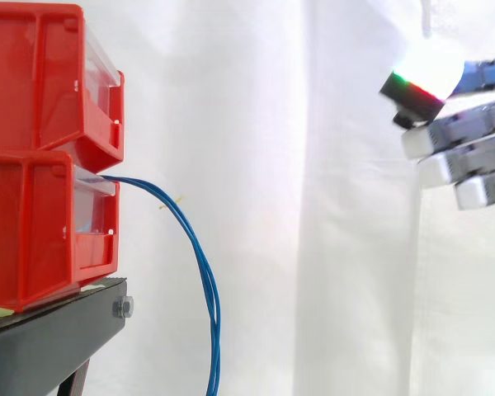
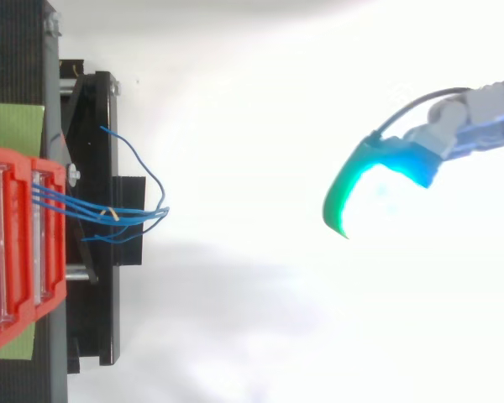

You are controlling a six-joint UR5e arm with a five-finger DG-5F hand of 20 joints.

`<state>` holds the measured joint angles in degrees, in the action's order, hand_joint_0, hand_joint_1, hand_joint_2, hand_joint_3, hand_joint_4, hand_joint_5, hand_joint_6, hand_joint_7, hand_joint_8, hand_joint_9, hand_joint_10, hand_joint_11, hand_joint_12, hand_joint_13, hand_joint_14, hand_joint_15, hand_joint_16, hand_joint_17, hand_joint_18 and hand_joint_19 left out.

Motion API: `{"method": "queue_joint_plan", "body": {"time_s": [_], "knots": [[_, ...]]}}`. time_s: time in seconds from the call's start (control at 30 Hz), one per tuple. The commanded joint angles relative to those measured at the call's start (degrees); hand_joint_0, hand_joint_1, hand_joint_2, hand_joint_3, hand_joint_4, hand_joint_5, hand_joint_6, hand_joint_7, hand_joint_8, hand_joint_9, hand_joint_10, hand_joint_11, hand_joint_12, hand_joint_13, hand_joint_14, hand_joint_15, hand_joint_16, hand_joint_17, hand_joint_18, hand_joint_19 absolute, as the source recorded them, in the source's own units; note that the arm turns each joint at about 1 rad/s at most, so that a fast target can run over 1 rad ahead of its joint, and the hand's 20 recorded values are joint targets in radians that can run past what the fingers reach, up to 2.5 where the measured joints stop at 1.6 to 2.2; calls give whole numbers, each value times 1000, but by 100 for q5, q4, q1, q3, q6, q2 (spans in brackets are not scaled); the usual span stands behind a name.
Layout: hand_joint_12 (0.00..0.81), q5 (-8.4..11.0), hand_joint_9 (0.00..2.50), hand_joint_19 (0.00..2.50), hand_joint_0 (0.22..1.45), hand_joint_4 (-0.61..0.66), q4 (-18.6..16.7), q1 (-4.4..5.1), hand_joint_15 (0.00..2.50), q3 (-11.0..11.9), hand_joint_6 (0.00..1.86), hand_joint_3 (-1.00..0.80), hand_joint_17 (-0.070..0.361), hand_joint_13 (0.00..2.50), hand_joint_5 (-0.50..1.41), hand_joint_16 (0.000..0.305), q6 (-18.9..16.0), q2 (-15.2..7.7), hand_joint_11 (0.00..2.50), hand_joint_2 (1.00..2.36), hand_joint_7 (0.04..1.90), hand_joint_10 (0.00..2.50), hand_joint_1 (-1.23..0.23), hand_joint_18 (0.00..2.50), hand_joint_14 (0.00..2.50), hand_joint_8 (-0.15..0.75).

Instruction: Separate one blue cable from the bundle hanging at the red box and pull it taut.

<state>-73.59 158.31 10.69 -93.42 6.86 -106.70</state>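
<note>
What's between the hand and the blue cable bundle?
Nothing. In both views the stretch from the hand to the blue cable bundle is bare; the side view shows white curtain behind it.

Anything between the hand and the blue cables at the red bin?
Nothing visible. The hand sits apart from the blue cables drooping from the lower red bin, with open space between.

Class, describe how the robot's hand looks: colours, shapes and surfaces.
The hand has blocky silver-grey finger segments with blue touches. Its fingertips are thick rounded pads, glowing white in the side view and cyan-green from above, one on a black base.
</note>
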Motion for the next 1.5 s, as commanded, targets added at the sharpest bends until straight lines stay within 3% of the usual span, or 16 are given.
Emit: {"method": "queue_joint_plan", "body": {"time_s": [0.0,0.2,0.37,0.47,0.77,1.07,1.27,1.47], "knots": [[329,293,405,350,493,181,-230,-32,206,0,502,-500,93,457,-253,41,0,-140,286,1000,771,9,-655,363,8,264],[329,618,404,361,493,182,-476,-50,205,0,502,-500,93,456,-253,41,9,-254,273,1000,773,9,-655,362,8,264],[330,556,409,353,494,184,-828,-50,209,0,502,-500,93,456,-252,41,0,-580,283,1000,773,9,-653,360,8,266],[329,600,406,354,493,187,-1092,-32,209,26,502,-500,93,455,-251,41,70,-580,286,1000,775,9,-654,360,8,264],[329,618,409,354,494,189,-1074,-23,212,167,502,-500,93,456,-250,41,158,-905,287,1000,774,9,-652,358,8,266],[330,635,411,358,493,192,-977,-23,216,237,502,-500,93,456,-249,41,123,-931,287,1000,774,9,-646,358,8,267],[331,627,414,354,493,192,-872,-59,216,509,502,-500,93,457,-249,41,-18,-1274,286,1000,771,9,-646,359,8,266],[330,635,415,362,493,192,-898,-59,213,562,502,-500,93,457,-248,41,-9,-1300,285,1000,772,9,-644,358,8,268]]}}
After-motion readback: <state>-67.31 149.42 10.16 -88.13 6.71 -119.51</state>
